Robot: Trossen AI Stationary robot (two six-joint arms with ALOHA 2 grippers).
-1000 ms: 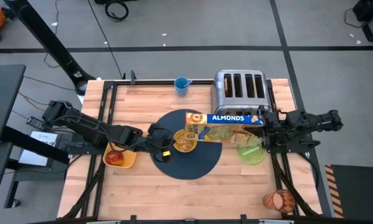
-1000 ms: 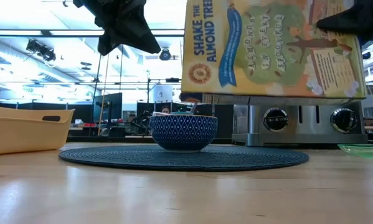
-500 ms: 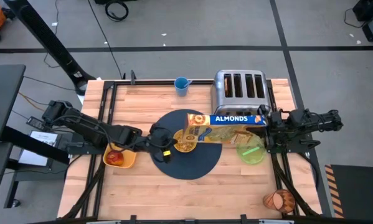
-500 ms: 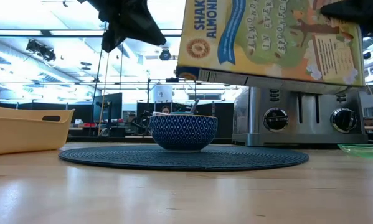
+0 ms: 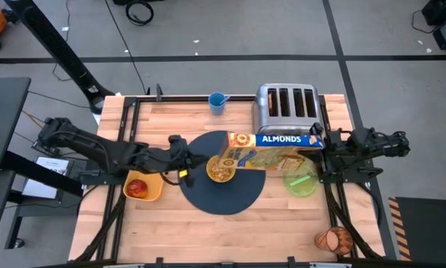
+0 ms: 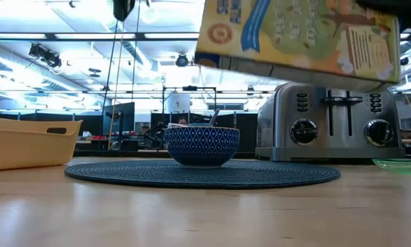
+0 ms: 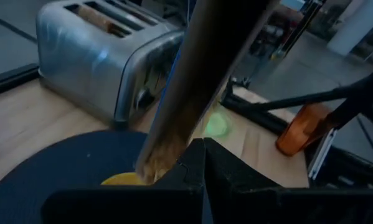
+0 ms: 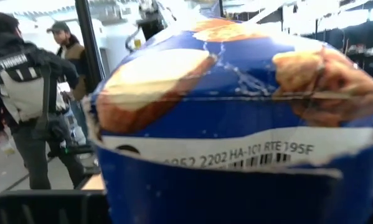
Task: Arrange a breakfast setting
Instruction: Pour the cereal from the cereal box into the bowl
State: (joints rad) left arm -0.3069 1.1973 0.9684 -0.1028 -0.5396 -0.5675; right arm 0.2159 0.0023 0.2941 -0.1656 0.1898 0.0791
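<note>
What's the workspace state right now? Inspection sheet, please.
Surface: wooden table, no spills seen.
Job's things: cereal bowl on round mat; green plate right of it; apple in yellow bin; orange-brown cup near front right corner.
Clutter: toaster, blue cup.
Grippers: right gripper holds cereal box tilted over bowl; left gripper above mat's left edge, jaws shut.
Cables: coil on floor.
Surroundings: people in the room.

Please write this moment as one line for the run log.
right gripper: holds cereal box tipped over bowl | left gripper: shut, beside bowl above mat | toaster: behind
</note>
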